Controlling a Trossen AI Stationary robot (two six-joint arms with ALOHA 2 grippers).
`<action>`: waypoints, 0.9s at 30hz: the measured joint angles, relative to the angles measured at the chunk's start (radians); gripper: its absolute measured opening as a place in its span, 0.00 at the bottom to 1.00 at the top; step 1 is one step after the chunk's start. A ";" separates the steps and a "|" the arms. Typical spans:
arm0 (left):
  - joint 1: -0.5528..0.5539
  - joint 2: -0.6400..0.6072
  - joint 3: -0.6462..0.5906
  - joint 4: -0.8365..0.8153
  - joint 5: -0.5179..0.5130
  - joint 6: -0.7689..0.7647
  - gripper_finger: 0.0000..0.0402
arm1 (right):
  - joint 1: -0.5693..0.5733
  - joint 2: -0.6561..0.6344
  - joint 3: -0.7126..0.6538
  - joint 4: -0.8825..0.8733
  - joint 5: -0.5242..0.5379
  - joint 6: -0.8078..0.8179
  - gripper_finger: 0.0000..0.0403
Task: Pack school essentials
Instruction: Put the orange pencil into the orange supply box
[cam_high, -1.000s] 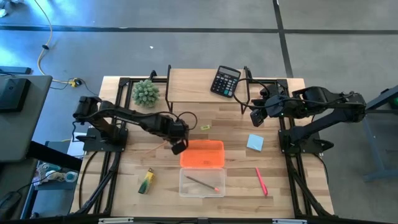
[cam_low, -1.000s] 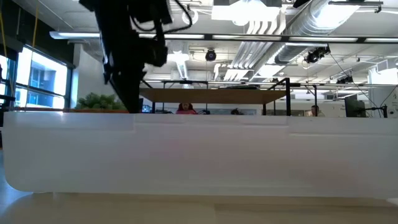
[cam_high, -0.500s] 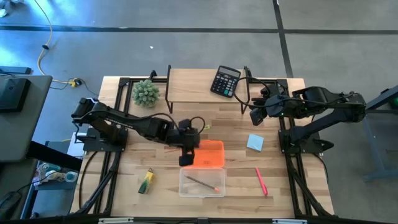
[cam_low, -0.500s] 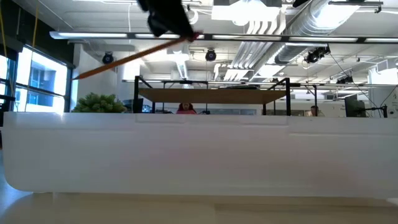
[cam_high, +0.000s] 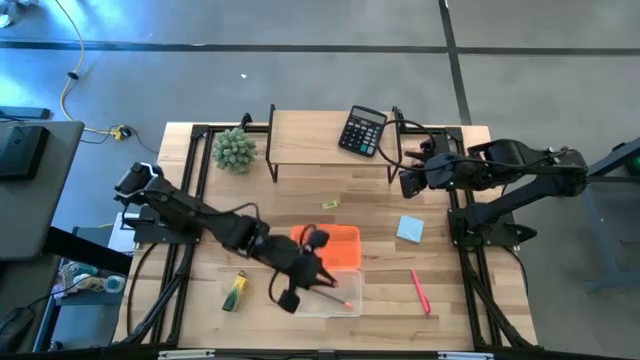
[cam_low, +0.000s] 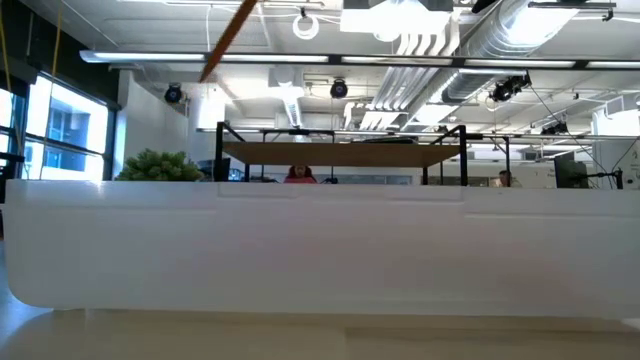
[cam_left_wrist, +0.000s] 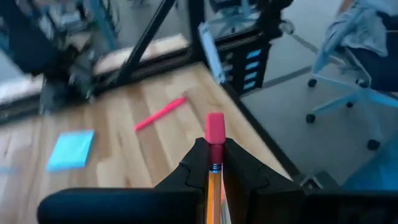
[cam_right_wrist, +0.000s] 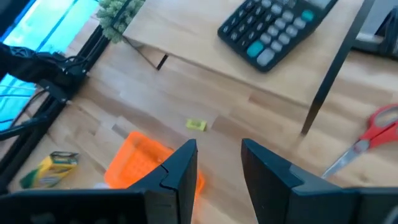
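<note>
Overhead, low and wrist views of a slatted, pale wooden table, with places given relative to the clear plastic box near its front edge. The left gripper hangs over the box's left part, its two dark fingers clamped on a thin wooden pencil with a metal band and a pink eraser tip; in the low view the pencil's shaft shows as a slanted brown bar. A second pencil lies slantwise inside the box. The box's flat orange lid lies touching its rear edge. A small yellow piece lies farther behind the lid. The green-yellow carton lies to the box's left, the slim pink pen to its right, and the square light-blue note pad behind the pen. The right gripper hangs well behind and to the right of the box, above the table, fingers a little apart and holding nothing; red-handled scissors lie near it. On the raised shelf at the rear stands a black keyed calculator, and to the shelf's left, on the table, a spiky green ball plant.
</note>
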 joint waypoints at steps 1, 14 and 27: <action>-0.006 0.013 -0.001 0.004 0.001 0.018 0.04 | 0.001 0.002 0.000 0.001 -0.015 0.008 0.29; -0.063 0.211 0.088 -0.009 -0.025 -0.042 0.04 | 0.002 0.034 0.000 -0.001 -0.077 0.045 0.29; -0.038 0.296 0.152 -0.105 -0.019 -0.053 0.04 | 0.002 0.036 0.000 -0.009 -0.104 -0.002 0.29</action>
